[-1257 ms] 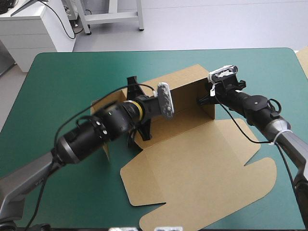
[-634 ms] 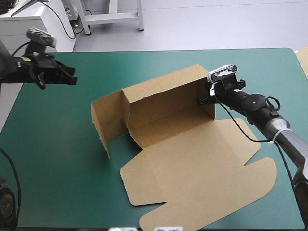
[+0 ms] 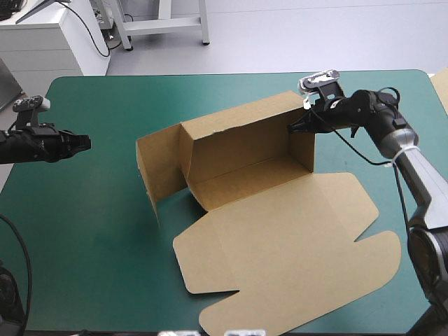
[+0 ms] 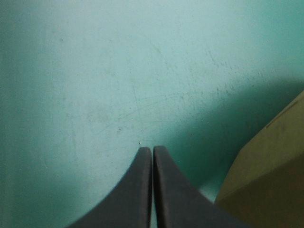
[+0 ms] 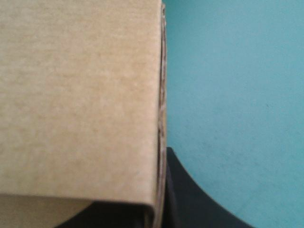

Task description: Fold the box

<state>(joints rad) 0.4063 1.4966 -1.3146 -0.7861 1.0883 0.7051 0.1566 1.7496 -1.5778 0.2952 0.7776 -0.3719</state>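
The brown box (image 3: 245, 147) lies mid-table with its back wall and both end walls raised, and the lid panel flat toward the front. My right gripper (image 3: 294, 129) is shut on the box at the top of its right end wall. In the right wrist view the board (image 5: 76, 95) fills the left half, its edge in my right gripper (image 5: 159, 156), with one black finger (image 5: 190, 194) showing beside it. My left gripper (image 3: 84, 143) hovers near the table's left edge, shut and empty. In the left wrist view its fingers (image 4: 152, 151) meet over bare cover, a box corner (image 4: 270, 175) off to one side.
Bare teal-green cover (image 3: 105, 203) lies between my left gripper and the box's left wall. The flat lid panel (image 3: 287, 259) reaches close to the table's front edge. A pale corner (image 3: 442, 84) shows at the table's right edge.
My left arm has pulled out of the box and swung away to the table's left edge. My right gripper has shifted slightly toward the far edge with the right end wall.
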